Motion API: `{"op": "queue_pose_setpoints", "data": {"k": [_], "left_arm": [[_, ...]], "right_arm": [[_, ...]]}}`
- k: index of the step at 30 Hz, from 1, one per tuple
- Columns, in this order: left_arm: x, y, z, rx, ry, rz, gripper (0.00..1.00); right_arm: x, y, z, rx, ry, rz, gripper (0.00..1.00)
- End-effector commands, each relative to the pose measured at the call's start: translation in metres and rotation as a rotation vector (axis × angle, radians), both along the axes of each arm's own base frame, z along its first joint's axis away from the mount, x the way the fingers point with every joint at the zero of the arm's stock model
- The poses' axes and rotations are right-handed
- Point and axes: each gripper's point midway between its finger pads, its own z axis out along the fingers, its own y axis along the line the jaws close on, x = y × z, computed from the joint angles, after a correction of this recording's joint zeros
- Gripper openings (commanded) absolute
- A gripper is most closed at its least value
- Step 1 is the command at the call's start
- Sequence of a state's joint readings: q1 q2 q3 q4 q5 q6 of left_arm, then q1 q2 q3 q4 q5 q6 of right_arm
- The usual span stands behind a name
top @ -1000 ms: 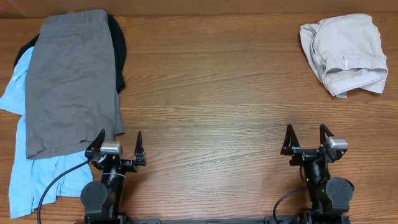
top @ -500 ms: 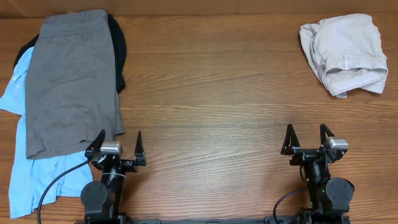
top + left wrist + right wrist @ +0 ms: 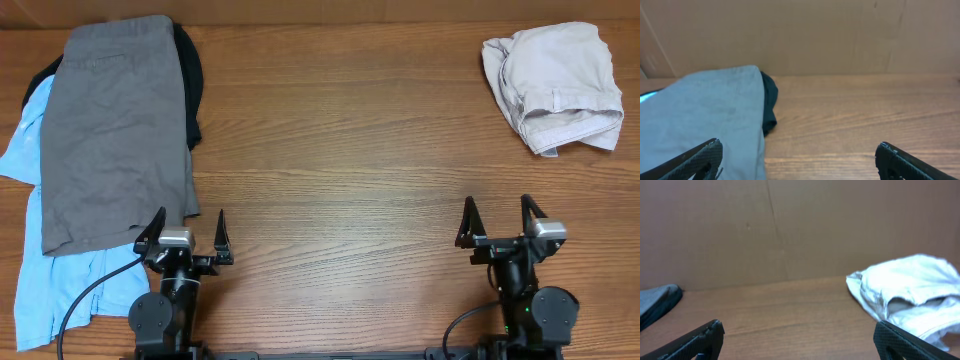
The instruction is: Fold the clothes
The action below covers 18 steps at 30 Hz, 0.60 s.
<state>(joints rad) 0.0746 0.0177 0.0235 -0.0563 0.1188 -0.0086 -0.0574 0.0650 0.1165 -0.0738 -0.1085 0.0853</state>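
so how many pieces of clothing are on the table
4. Three are stacked at far left: grey shorts on top, black garment and light blue shirt beneath. Beige shorts lie crumpled far right. More may hide under the stack.

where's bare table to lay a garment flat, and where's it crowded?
Widest bare wood: mid table, between the grey-olive shorts on the left and the crumpled beige shorts at far right. Also free: the near strip between the open left gripper and right gripper. Crowded: left edge, where those shorts overlie a black shirt and a light blue shirt.
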Motion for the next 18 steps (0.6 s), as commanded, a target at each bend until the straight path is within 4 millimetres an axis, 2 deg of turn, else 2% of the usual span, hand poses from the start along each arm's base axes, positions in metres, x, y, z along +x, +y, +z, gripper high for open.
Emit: {"op": "queue_pose_setpoints", "data": {"k": [1, 6, 10, 11, 15, 18], "left_arm": [[-0.006, 0.005, 0.042, -0.006, -0.083, 0.029, 1.00], [-0.007, 0.005, 0.070, -0.005, -0.103, 0.029, 1.00], [0.000, 0.004, 0.085, -0.009, -0.045, 0.025, 1.00], [0.003, 0.004, 0.088, -0.011, -0.027, 0.021, 1.00], [0.027, -0.004, 0.116, -0.022, 0.071, -0.039, 1.00], [0.046, -0.005, 0.134, -0.031, 0.147, -0.053, 1.00]], "right_arm": [[0.001, 0.002, 0.029, -0.017, -0.013, 0.010, 1.00], [0.013, 0.010, 0.048, -0.102, 0.020, 0.061, 1.00], [0.034, 0.010, 0.077, -0.142, 0.045, 0.071, 1.00], [0.037, 0.011, 0.081, -0.142, 0.048, 0.078, 1.00], [0.070, 0.031, 0.126, -0.135, 0.073, 0.209, 1.00], [0.093, 0.045, 0.145, -0.117, 0.139, 0.308, 1.00]]}}
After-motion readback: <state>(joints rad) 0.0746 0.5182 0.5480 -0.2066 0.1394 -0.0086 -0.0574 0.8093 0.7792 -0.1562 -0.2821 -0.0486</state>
